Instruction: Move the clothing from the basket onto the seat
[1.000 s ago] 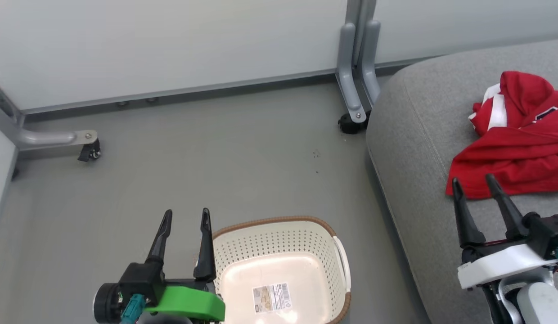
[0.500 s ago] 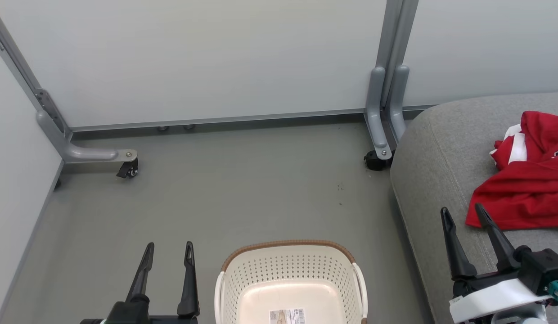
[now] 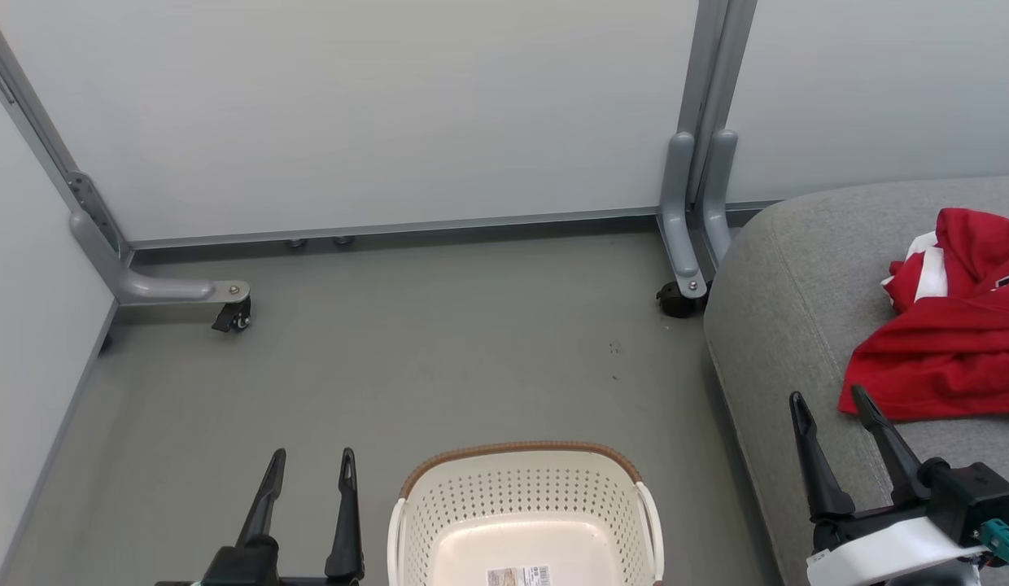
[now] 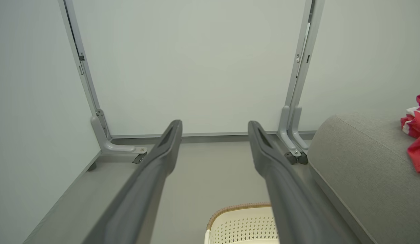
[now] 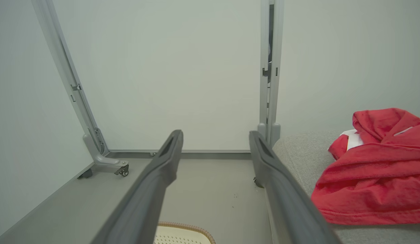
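soft, even light is falling from overhead and spreading across the floor [image 3: 439, 350], leaving the pale wall panels [image 3: 374, 106] looking flat and free of glare. faint shadows are gathering under the castor [image 3: 232, 317] and along the left edge of the seat [image 3: 765, 325]. the smooth bottom of the basket [image 3: 521, 496] is catching a mild sheen. the clothing [image 3: 944, 358] is glowing a saturated red, its folds shading gently. in the wrist views the left gripper [image 4: 215, 125] and the right gripper [image 5: 215, 135] are blurring near the lens, and the panel posts [image 4: 79, 67] are bowing toward the picture edges.
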Available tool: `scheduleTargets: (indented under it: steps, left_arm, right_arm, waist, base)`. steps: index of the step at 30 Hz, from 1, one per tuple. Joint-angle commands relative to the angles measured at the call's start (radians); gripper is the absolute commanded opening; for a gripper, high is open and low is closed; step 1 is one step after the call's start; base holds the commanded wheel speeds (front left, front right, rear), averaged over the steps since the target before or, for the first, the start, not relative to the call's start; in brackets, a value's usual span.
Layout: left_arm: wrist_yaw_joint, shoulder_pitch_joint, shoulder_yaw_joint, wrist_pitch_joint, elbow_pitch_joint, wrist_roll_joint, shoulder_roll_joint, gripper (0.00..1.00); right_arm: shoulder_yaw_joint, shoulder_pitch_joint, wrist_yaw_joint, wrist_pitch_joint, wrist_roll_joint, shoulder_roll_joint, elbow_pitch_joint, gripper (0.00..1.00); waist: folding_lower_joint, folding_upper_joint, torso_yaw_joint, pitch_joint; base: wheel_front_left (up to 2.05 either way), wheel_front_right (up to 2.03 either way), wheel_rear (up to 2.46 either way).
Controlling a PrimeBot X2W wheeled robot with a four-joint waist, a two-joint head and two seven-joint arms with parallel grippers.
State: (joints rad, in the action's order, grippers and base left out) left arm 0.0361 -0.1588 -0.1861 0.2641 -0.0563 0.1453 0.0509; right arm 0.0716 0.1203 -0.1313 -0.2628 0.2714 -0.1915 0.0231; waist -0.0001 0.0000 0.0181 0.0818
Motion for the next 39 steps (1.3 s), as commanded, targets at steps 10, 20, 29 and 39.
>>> scheduleTargets:
  steps: [10, 20, 29, 39]
  left_arm:
    - [-0.005, -0.002, 0.003, -0.017, -0.036, 0.098, 0.006, 0.0]
    - [-0.029, 0.039, 0.028, -0.054, -0.061, 0.299, 0.018, 0.0]
    - [-0.05, 0.075, 0.051, -0.088, -0.084, 0.475, 0.026, 0.0]
    - [-0.067, 0.104, 0.075, -0.12, -0.099, 0.63, 0.032, 0.0]
  right_arm:
    - [-0.001, -0.006, 0.0, 0.022, 0.093, 0.018, 0.044, 0.0]
    - [-0.018, -0.039, 0.0, 0.063, 0.271, 0.027, 0.069, 0.0]
    - [-0.034, -0.067, 0.0, 0.101, 0.427, 0.038, 0.09, 0.0]
    - [-0.05, -0.091, 0.0, 0.136, 0.566, 0.048, 0.108, 0.0]
  waist:
    - [0.0001, 0.0, -0.002, -0.003]
    - [0.0001, 0.0, -0.003, -0.009]
    - [0.0001, 0.0, -0.004, -0.016]
    - [0.0001, 0.0, -0.006, -0.023]
  base:
    - [0.0, 0.0, 0.0]
    - [0.0, 0.0, 0.0]
    - [0.0, 0.0, 0.0]
    - [0.0, 0.0, 0.0]
